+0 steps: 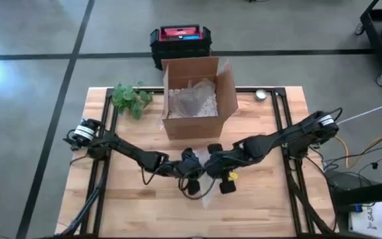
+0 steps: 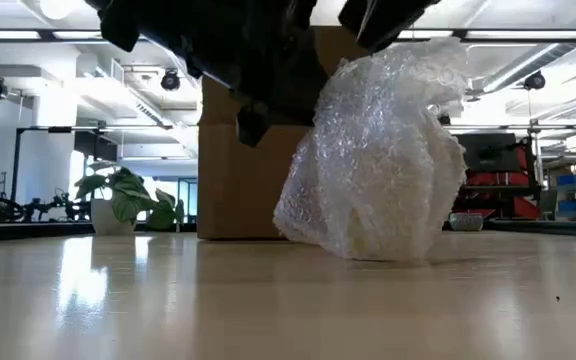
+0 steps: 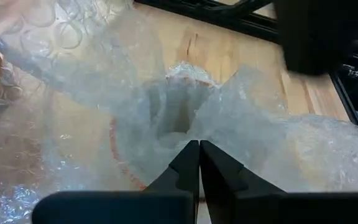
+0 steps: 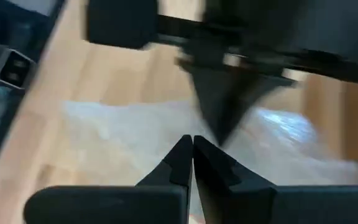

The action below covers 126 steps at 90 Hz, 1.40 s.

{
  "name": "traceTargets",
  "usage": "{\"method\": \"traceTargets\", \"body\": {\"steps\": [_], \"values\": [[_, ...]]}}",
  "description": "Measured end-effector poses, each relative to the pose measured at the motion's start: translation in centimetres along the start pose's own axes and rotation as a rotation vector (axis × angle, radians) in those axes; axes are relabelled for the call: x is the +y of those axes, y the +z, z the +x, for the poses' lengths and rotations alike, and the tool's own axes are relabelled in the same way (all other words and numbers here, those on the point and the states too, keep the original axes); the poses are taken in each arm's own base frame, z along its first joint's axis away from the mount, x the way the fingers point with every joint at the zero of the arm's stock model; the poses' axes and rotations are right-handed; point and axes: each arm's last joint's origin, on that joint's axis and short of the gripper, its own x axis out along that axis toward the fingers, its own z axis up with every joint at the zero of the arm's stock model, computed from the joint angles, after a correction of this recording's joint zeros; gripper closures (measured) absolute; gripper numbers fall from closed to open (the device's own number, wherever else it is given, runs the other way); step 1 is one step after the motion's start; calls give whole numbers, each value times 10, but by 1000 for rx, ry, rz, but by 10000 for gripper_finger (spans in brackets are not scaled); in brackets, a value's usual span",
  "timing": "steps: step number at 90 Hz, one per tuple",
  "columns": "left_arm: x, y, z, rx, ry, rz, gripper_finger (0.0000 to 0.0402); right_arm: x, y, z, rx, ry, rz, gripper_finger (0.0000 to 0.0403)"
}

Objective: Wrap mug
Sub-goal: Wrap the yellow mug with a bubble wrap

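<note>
Bubble wrap (image 2: 378, 150) bunched into a tall, loose bundle on the table (image 1: 131, 199), just in front of the cardboard box (image 1: 197, 99). Mug (image 3: 182, 73) buried inside, showing only as a pale rim and a reddish curve through the film in the left wrist view. Left gripper (image 3: 199, 149) pressed closed at the bundle, tips together on a fold of wrap, on the side of the bundle nearer the plant (image 1: 130, 98). Right gripper (image 4: 192, 144) likewise closed, tips meeting over a flat stretch of film; whether any wrap is actually pinched there, impossible to tell. Both meeting in front of the box.

Judged as well along: mug covered, wrap gathered up around it. Left to do, apparently: tucking the loose top and trailing sheet, then perhaps moving the bundle into the box, already lined with wrap.
</note>
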Motion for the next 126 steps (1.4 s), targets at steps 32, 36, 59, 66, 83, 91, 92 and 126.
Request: {"method": "traceTargets", "body": {"steps": [32,36,59,66,83,91,92,126], "values": [[-8,15,-24,-16,-60,-6,401,-23,-27,65,214,-192,13,403],[-10,19,-31,-24,-72,2,401,-23,-27,67,204,-188,15,403],[-18,26,-47,-21,-127,61,401,-24,-25,69,176,-180,10,403],[-20,22,-40,-8,-160,63,401,-25,-24,69,174,-179,9,403],[-11,5,-17,12,-56,74,401,-25,-23,68,165,-177,8,403],[-7,4,-10,-1,-33,48,402,-24,-22,67,162,-177,7,403],[-7,3,-9,-3,-28,43,402,-24,-22,66,162,-177,7,403],[-3,2,-4,-21,13,0,402,-11,2,-20,166,-145,-45,403]]}}
